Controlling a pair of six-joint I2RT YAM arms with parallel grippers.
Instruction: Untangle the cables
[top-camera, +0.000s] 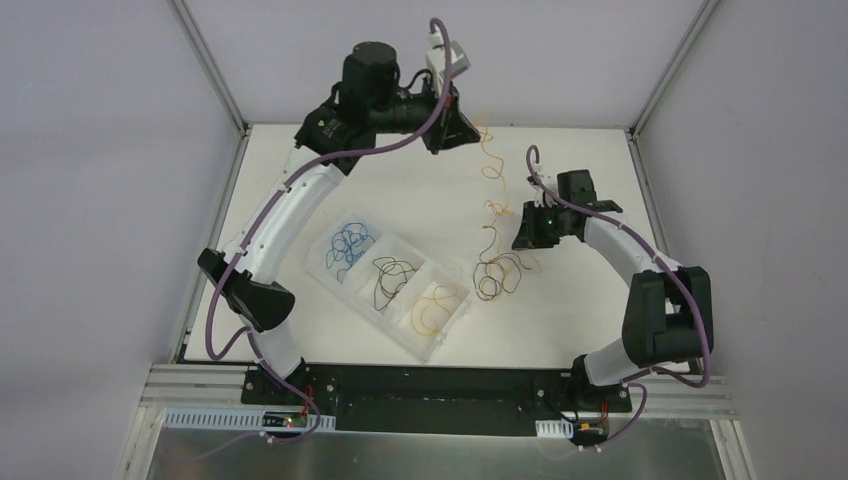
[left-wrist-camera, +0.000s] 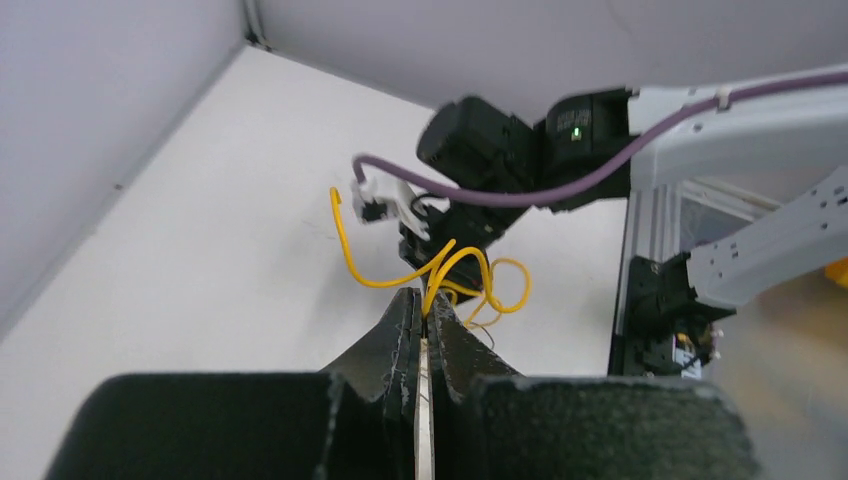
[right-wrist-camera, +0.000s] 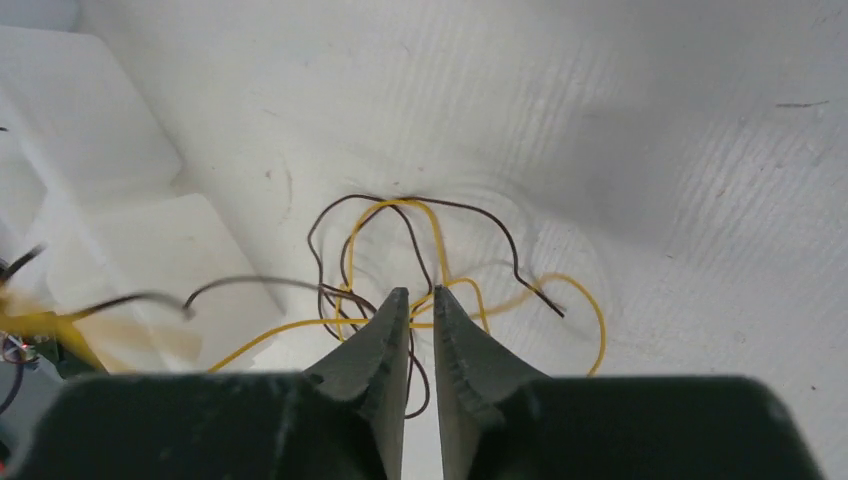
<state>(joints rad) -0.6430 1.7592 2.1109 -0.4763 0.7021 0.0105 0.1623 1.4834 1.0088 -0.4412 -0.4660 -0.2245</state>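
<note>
My left gripper (top-camera: 455, 128) is raised at the far back of the table, shut on a yellow cable (left-wrist-camera: 350, 255) right at its tips (left-wrist-camera: 427, 298). That cable (top-camera: 493, 170) hangs in curls down to a tangle of yellow and dark cables (top-camera: 497, 277) lying on the table. My right gripper (top-camera: 524, 232) hovers just above this tangle. Its jaws (right-wrist-camera: 420, 297) stand slightly apart, open, with a dark cable (right-wrist-camera: 480, 212) and a yellow cable (right-wrist-camera: 590, 300) looping under and between them, neither pinched.
A clear three-compartment tray (top-camera: 411, 254) lies left of the tangle, holding blue cables (top-camera: 350, 245), black cables (top-camera: 393, 278) and yellow cables (top-camera: 437, 308) in separate sections. White walls enclose the table on the left, back and right.
</note>
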